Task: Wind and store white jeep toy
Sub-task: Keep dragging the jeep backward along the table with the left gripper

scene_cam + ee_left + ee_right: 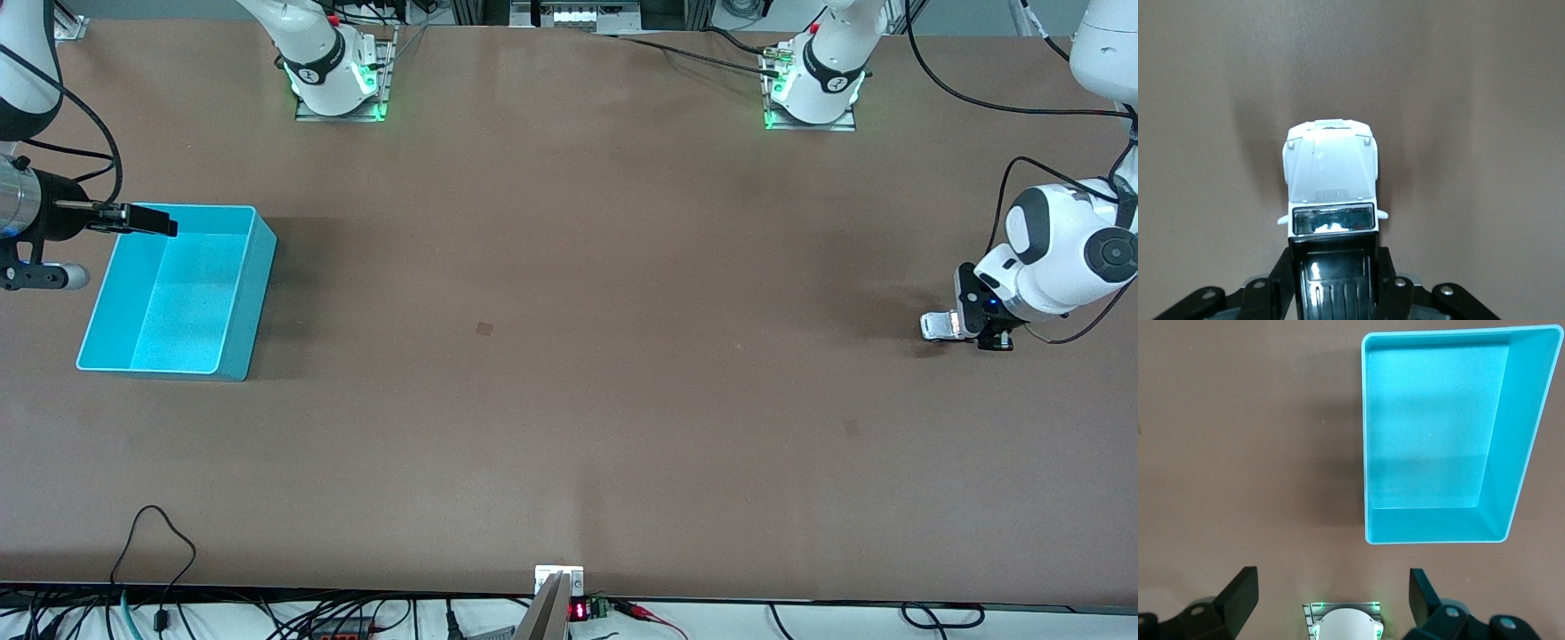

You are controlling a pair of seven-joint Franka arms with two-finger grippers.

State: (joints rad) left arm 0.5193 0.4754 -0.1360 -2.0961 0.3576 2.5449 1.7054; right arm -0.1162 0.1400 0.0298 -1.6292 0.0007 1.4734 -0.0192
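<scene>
White jeep toy [1331, 183] gripped by left end effector [1335, 280] on tabletop [569, 356], far from cyan bin [253, 293]; right end effector [1331, 597] open above bin, waiting.

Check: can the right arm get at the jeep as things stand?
Probably not. The jeep sits at the left arm's end of the table, with the left end effector shut on its roof. The right end effector is open over the bin at the right arm's end.
</scene>
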